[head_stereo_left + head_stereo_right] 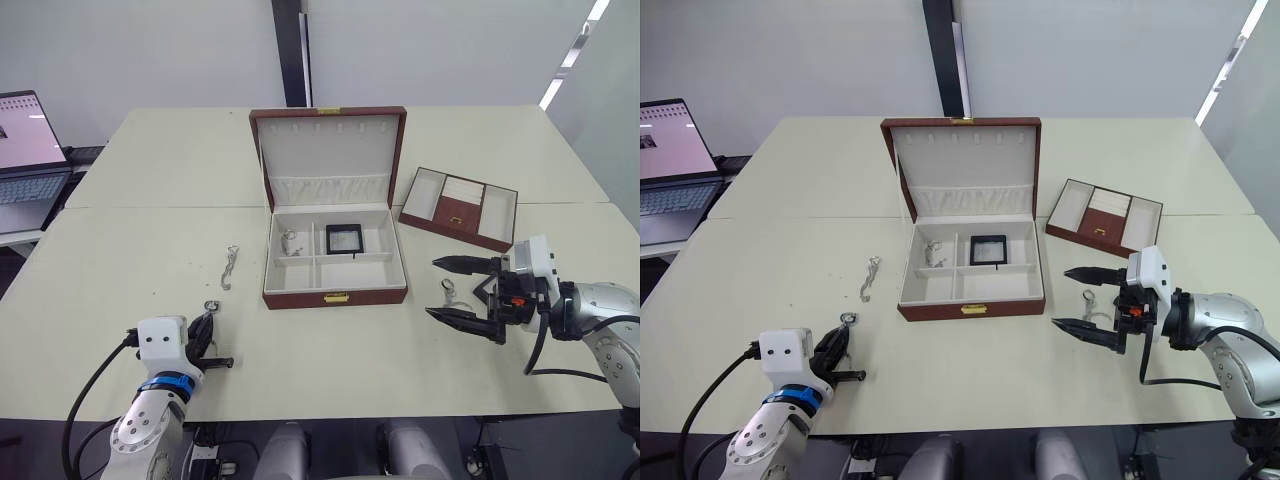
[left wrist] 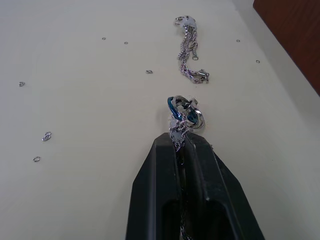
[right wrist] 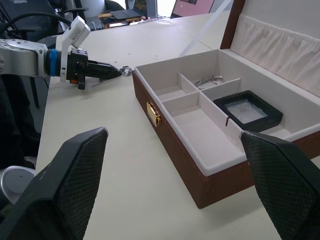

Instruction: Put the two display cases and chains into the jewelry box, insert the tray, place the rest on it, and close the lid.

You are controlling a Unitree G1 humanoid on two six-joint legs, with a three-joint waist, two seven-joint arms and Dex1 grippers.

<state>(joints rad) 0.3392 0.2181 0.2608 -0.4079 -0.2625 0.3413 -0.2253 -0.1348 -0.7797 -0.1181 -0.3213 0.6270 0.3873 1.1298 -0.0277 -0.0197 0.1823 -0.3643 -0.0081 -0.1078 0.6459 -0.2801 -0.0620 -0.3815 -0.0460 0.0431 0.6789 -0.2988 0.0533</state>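
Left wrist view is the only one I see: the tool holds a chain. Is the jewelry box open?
Observer: Yes, the lid of the jewelry box stands up.
Operator: What is already inside?
Observer: One display case in the back right compartment, one chain in the back left.
Operator: And the other tool?
Observer: The right tool is open, beside a small chain on the table, right of the box.

Chain on table (image 1: pixel 150 260) left of jewelry box (image 1: pixel 335 285)
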